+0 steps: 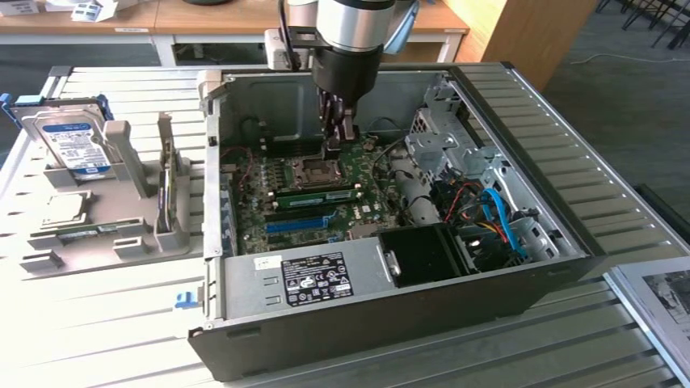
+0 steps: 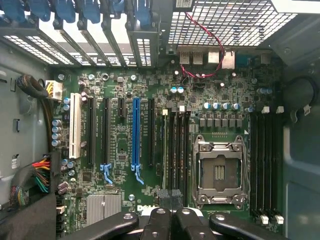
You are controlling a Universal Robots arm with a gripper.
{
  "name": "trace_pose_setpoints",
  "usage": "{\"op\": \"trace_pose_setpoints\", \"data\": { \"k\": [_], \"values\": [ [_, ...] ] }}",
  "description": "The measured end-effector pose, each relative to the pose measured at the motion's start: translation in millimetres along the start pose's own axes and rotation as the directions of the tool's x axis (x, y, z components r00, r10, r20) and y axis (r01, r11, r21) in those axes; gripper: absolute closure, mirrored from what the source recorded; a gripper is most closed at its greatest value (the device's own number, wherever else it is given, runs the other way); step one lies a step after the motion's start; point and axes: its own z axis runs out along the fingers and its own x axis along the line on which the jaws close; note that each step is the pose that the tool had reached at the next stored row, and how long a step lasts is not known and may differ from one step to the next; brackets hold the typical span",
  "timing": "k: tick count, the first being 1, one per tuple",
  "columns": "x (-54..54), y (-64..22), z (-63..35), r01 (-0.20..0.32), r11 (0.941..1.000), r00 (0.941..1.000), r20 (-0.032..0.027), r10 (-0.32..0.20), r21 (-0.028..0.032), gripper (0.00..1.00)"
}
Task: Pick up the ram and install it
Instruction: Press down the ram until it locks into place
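Observation:
The ram, a long green stick with dark chips, lies seated in a slot of the motherboard inside the open computer case, beside the CPU socket. In the wrist view the ram appears edge-on as a thin pale line between the dark slots. My gripper hangs inside the case above the board, over the ram's line and apart from it. Its black fingers are pressed together, shut with nothing between them.
The case wall surrounds the board; the power supply, a black fan and blue cables crowd the near side. A grey fixture on the exterior view's left holds a hard drive and a thin upright board.

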Motion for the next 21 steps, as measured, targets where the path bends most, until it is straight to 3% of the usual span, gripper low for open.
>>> {"op": "trace_pose_setpoints", "data": {
  "k": [21],
  "values": [
    [-0.4, 0.5, -20.3, 0.0, 1.0, 1.0, 0.0, 0.0, 0.0, 0.9]
  ]
}}
